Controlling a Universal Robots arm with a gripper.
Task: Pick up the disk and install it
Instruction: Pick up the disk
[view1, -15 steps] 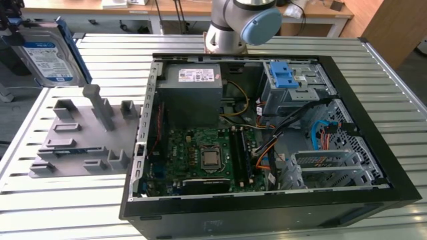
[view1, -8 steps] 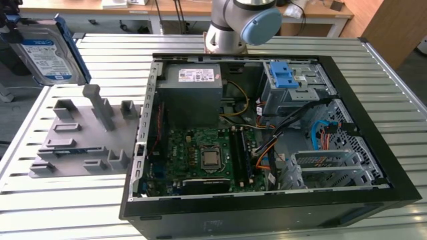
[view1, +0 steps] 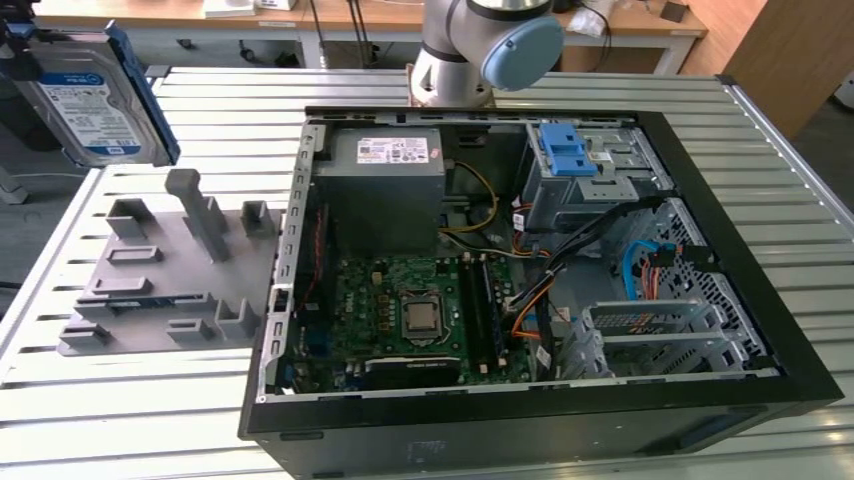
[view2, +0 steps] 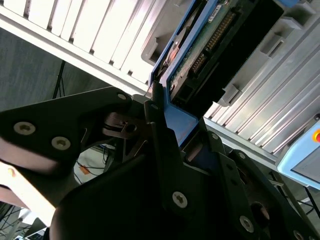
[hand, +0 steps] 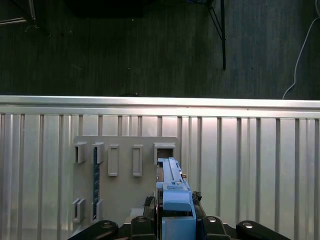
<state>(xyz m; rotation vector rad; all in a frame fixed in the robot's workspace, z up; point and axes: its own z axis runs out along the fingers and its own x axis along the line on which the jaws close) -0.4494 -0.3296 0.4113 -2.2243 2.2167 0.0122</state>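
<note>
Disk (view1: 91, 100) — one — between the jaws

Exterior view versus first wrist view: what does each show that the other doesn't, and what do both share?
Exterior view adds the open computer case with its motherboard and drive cage, plus the white label of the disk. First wrist view adds the disk edge-on, its blue rail clamped in the claw, and dark floor beyond the slatted table. Both share the disk, the grey fixture plate and that table.
</note>
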